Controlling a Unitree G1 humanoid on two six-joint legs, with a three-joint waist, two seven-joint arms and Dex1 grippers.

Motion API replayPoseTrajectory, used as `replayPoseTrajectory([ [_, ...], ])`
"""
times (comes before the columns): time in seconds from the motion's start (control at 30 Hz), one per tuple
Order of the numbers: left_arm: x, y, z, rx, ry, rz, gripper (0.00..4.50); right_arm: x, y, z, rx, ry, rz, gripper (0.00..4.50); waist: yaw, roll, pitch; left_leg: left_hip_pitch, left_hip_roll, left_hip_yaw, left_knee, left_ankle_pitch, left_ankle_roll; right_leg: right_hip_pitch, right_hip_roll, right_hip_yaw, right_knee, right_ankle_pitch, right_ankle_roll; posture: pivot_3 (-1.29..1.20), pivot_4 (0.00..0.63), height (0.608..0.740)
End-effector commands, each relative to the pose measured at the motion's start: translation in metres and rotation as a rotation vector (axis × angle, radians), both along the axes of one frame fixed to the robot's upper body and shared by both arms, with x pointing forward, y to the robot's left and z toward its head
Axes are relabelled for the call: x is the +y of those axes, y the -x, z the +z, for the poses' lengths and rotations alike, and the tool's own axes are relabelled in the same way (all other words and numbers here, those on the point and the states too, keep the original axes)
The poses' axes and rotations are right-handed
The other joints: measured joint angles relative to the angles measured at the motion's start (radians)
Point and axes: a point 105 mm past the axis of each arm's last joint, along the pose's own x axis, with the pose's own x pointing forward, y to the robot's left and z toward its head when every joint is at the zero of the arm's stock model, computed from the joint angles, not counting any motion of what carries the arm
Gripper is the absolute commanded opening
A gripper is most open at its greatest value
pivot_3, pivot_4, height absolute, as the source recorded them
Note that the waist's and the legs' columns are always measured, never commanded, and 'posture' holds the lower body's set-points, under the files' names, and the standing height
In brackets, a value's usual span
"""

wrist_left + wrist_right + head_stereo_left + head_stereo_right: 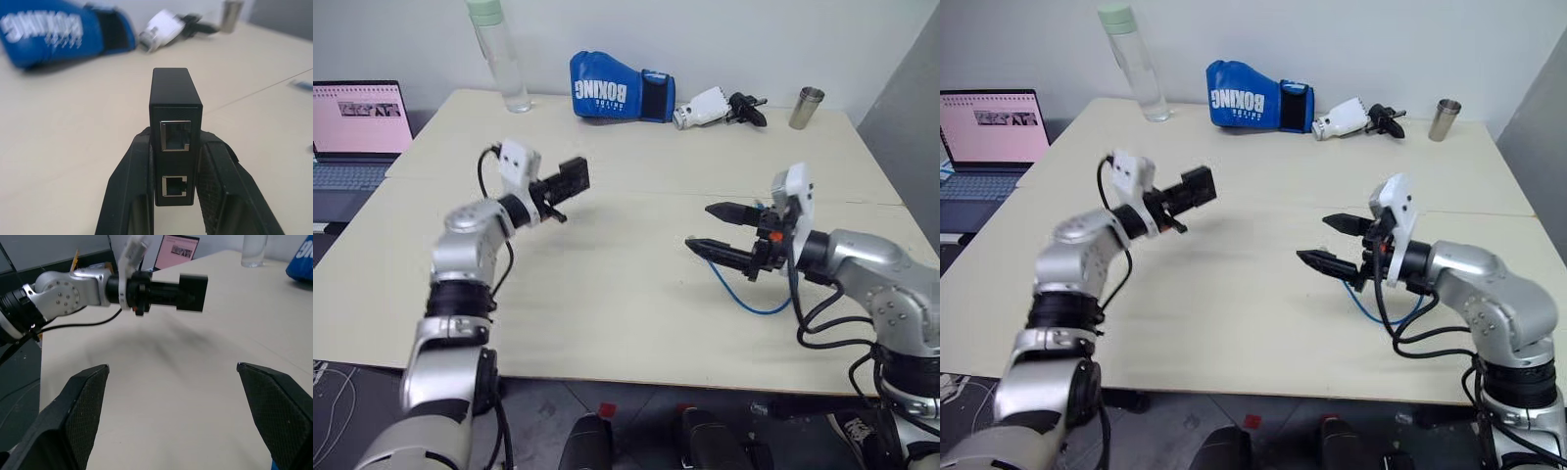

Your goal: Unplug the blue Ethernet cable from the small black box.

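My left gripper (560, 188) is shut on the small black box (574, 177) and holds it level above the table's left half. In the left wrist view the box (175, 95) stands on edge between my fingers (128, 191), and both of its ports are empty. The blue Ethernet cable (745, 300) lies in a loose curve on the table under my right gripper (701, 227), well apart from the box. That gripper hovers open with nothing between its fingers (80, 404). It points toward the box (193, 293).
Along the table's far edge sit a clear water bottle (504, 61), a blue boxing glove (612, 88), a white and black tool (715, 107) and a metal cup (806, 108). An open laptop (357, 127) stands off the left side. A seam (656, 192) crosses the tabletop.
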Motion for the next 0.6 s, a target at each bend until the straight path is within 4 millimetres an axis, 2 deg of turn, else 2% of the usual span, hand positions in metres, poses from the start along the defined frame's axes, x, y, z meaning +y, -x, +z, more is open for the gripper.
replayPoseTrajectory([
  [0.03,0.014,-0.007,-0.008,-0.073,0.002,0.163,0.78,0.000,0.002,-0.009,-0.073,0.032,-0.001,4.43,0.002,0.000,0.000,0.000,0.000,0.000,0.000,0.000,0.000,0.000,0.000,0.000,0.000,0.000,0.000,0.00,0.150,0.740],
  [0.17,0.022,-0.010,-0.025,-0.065,0.013,0.238,0.78,-0.001,0.004,-0.018,-0.064,0.030,0.005,4.43,0.002,0.000,0.000,0.000,0.000,0.000,0.000,0.000,0.000,0.000,0.000,0.000,0.000,0.000,0.000,0.00,0.150,0.740],
  [0.23,0.023,-0.010,-0.030,-0.053,0.039,0.239,1.49,-0.001,0.005,-0.020,-0.063,0.029,0.006,4.50,0.001,0.000,0.000,0.000,0.000,0.000,0.000,0.000,0.000,0.000,0.001,0.000,0.000,0.000,0.000,0.00,0.150,0.740],
  [0.27,0.023,-0.010,-0.032,-0.049,0.039,0.233,1.56,-0.002,0.005,-0.020,-0.064,0.030,0.006,4.50,0.000,0.000,0.000,0.000,0.000,0.000,0.000,0.000,0.000,0.000,0.001,0.000,0.000,0.000,0.000,0.00,0.150,0.740],
  [0.43,0.024,-0.009,-0.041,-0.025,0.032,0.212,2.60,-0.003,0.004,-0.021,-0.068,0.044,-0.009,4.50,-0.002,0.000,0.000,0.000,0.000,0.000,0.000,0.000,0.000,0.000,0.001,-0.001,0.000,0.000,0.000,0.00,0.150,0.740],
  [0.6,0.030,-0.007,-0.035,-0.028,0.037,0.199,3.71,-0.006,0.006,-0.023,-0.065,0.064,-0.010,4.50,-0.002,0.000,0.000,0.000,0.000,0.000,0.000,0.000,0.000,0.001,0.001,-0.001,0.000,0.000,0.000,0.00,0.150,0.740],
])
